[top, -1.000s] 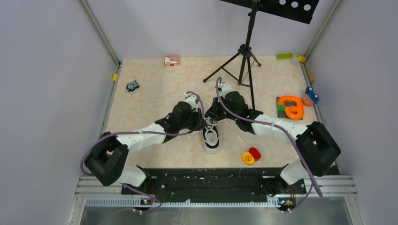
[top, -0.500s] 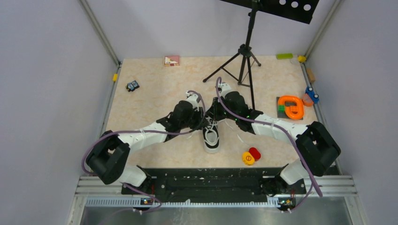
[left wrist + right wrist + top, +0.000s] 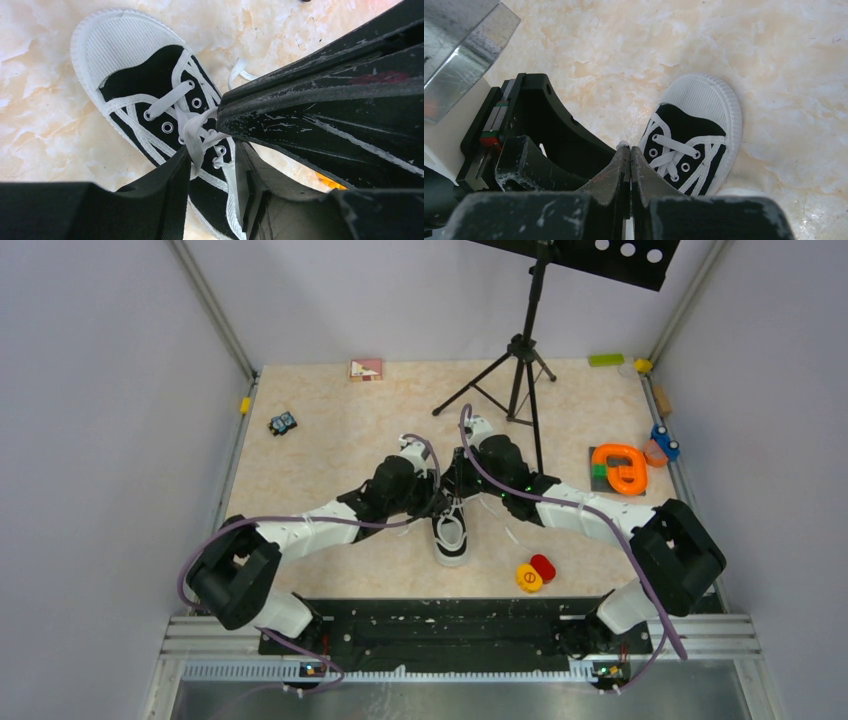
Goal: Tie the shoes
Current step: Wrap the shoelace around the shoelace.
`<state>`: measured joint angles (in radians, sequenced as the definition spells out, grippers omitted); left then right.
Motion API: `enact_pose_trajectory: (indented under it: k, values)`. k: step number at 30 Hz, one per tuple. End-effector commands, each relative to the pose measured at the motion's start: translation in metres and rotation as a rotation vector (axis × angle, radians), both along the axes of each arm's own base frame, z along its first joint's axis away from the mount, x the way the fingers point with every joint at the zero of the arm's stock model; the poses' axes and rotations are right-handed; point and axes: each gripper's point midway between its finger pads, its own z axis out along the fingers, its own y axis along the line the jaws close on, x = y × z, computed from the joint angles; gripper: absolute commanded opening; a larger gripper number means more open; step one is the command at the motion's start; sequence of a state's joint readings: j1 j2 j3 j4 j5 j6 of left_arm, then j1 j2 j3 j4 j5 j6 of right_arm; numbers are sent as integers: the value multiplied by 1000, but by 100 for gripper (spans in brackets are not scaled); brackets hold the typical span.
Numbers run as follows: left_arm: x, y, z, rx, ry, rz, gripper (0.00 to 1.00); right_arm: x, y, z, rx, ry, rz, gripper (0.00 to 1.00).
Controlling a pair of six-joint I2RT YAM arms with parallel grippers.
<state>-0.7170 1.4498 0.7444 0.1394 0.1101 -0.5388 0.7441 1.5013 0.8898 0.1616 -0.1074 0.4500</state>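
From above, the shoe (image 3: 452, 537) lies on the marbled table (image 3: 330, 450) just below the centre of the frame, its white toe pointing toward the bottom edge. Both arms meet over its laced end, the left gripper (image 3: 436, 502) coming from the left and the right gripper (image 3: 457, 487) from the right. They are packed too closely here to read the jaws. A tripod (image 3: 520, 365) stands in the upper right of centre. An orange ring toy (image 3: 620, 468) sits at the right, two discs (image 3: 535, 573), red and yellow, lie lower right of the shoe, and a toy car (image 3: 283, 423) is at the upper left.

In the left wrist view, the shoe (image 3: 150, 85) runs from its toe at the upper left down to bottom centre. The left gripper (image 3: 214, 150) is released: its fingers (image 3: 165, 190) rise from the bottom edge with a clear gap between them, and a strand hangs loosely into that gap. The right gripper (image 3: 325, 100) enters as a black wedge from the right, its tip pinching a bunch of the laces (image 3: 196, 131) at mid-frame.

In the right wrist view, the right gripper (image 3: 630, 150) is clenched, with a scrap of white lace showing at its tip. The shoe (image 3: 694, 135) lies just right of it, toe toward the upper right. The left gripper (image 3: 544, 140) fills the left side.
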Motion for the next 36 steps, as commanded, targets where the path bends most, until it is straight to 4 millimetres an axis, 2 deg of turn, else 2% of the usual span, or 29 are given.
enact_pose_trajectory:
  k: [1, 9, 11, 14, 16, 20, 23, 25, 31, 36]
  values:
    - [12, -8, 26, -49, -74, 20, 42, 2, 11, 18, 56, -47, 15, 0]
    - [13, 2, 27, -23, -95, 56, 45, 2, 11, 18, 54, -47, 16, 0]
    - [10, 4, 32, -31, -104, 56, 52, 2, 11, 18, 55, -47, 16, 0]
    - [6, 8, 39, -41, -116, 61, 72, 2, 11, 18, 55, -48, 16, 0]
    - [4, 12, 39, -35, -116, 72, 79, 2, 11, 17, 55, -47, 18, 0]
    - [-1, 17, 32, -20, -106, 70, 82, 2, 12, 17, 56, -46, 20, 0]
    - [1, 22, 28, -5, -110, 96, 76, 2, 12, 17, 54, -47, 22, 0]
    - [0, 21, 26, -6, -104, 92, 61, 2, 12, 17, 52, -46, 21, 0]
    - [2, 17, 26, -14, -103, 85, 29, 2, 13, 17, 53, -48, 22, 0]
    - [-2, 13, 26, -25, -90, 58, 26, 3, 13, 17, 54, -47, 21, 0]
